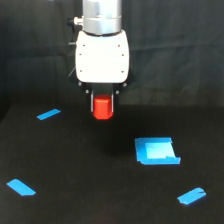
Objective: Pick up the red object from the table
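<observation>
The red object (pixel 103 108) is a small bright red-orange block held between the two dark fingers of my gripper (pixel 103 106), below the white gripper body. It hangs above the black table (pixel 75 165), clear of the surface. The gripper is shut on the block, with one finger on each side of it. The block's top is in view below the gripper body.
A blue square patch (pixel 156 151) lies on the table toward the exterior view's right. Blue tape strips lie at the left back (pixel 48 114), the left front (pixel 21 187) and the right front (pixel 191 196). A dark backdrop stands behind the arm.
</observation>
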Tool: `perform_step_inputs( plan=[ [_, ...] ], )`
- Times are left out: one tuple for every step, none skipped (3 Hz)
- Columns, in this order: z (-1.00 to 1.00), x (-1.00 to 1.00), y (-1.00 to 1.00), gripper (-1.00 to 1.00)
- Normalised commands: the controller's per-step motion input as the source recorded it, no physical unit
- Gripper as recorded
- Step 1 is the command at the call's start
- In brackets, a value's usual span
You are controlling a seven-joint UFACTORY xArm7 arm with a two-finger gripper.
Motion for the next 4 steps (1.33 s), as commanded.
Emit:
perform_step_inputs(
  plan=[
    [0.09,0.08,0.03,-1.00],
    [0.02,0.03,-0.01,-1.00],
    [-0.06,0.03,0.04,-1.00],
    [-0.04,0.05,0.05,-0.94]
  ],
)
